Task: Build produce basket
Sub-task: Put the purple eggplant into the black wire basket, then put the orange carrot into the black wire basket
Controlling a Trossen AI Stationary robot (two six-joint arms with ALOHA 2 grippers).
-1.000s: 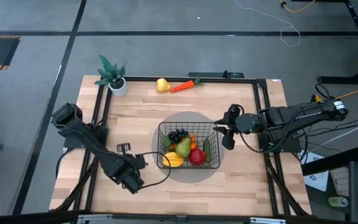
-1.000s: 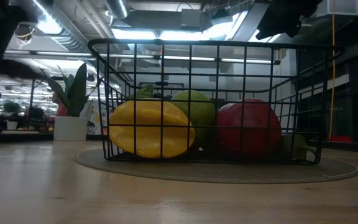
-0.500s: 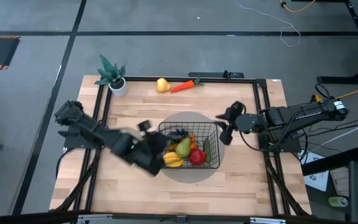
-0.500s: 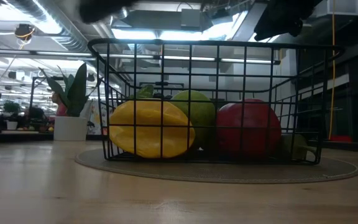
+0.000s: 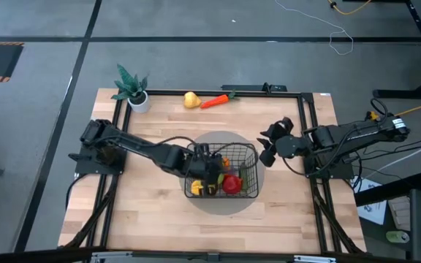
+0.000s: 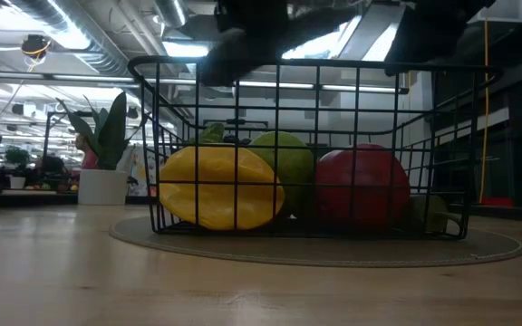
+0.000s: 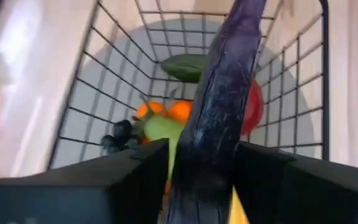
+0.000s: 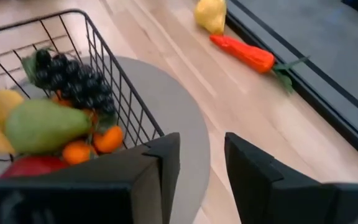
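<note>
The black wire basket (image 5: 248,150) stands on a round grey mat in the middle of the table. It holds a yellow mango (image 6: 216,188), a green pear (image 6: 284,158), a red apple (image 6: 361,186), oranges (image 7: 166,111), dark grapes (image 7: 117,135) and a green cucumber (image 7: 188,65). My left gripper (image 5: 207,164) is over the basket, opening around a purple eggplant (image 7: 225,81). My right gripper (image 5: 267,145) is open and empty just right of the basket. A yellow pear (image 5: 191,99) and an orange carrot (image 5: 215,101) lie on the table by the far edge. My left gripper has the eggplant between its two fingers, which stand on either side of its lower stretch (image 7: 197,177). The arm reaches in from the table's left, slanting down. The eggplant sticks out forward past the fingers, lifted clear above the fruit in the basket.
A small green plant in a white pot (image 5: 134,93) stands at the far left corner. A black frame rail (image 5: 210,91) runs round the wooden table. Bare wood lies on the near side of the basket.
My left gripper has swung from the table's near left up and across toward the basket and now hangs over it with the eggplant. My right gripper has drawn slightly toward the far edge, beside the basket.
</note>
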